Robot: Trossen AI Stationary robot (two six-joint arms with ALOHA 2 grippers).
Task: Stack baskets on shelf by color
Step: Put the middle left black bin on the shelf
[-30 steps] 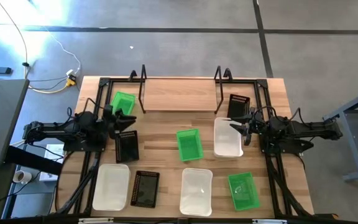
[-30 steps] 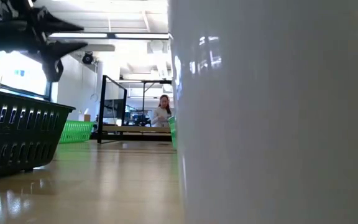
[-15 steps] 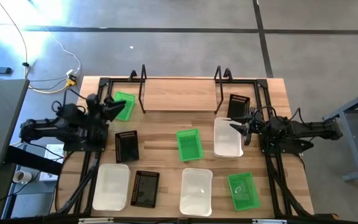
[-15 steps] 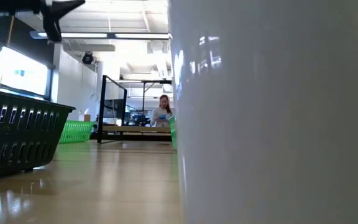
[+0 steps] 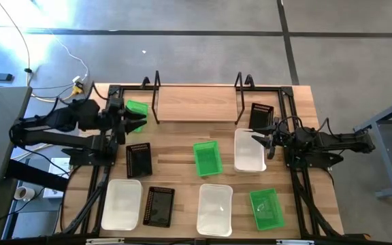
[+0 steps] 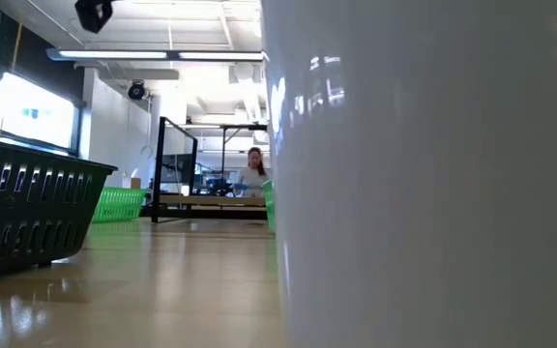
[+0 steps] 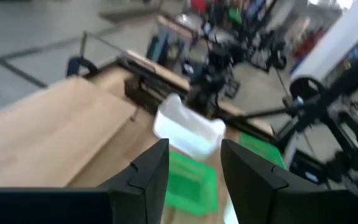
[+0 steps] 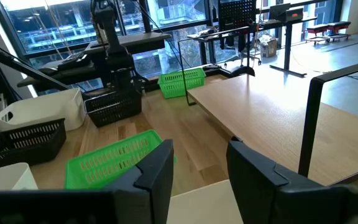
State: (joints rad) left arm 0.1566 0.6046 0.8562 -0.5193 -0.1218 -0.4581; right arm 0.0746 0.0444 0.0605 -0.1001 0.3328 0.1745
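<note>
Currently the left gripper (image 5: 136, 121) hangs above the green basket (image 5: 136, 110) at the table's back-left corner, fingers (image 7: 146, 171) apart, holding nothing. A black mesh basket (image 5: 139, 159) sits just in front of it. The shelf (image 5: 197, 103) lies beside it, toward table centre. The right gripper (image 5: 258, 141) waits with fingers spread over the white basket (image 5: 248, 151).
</note>
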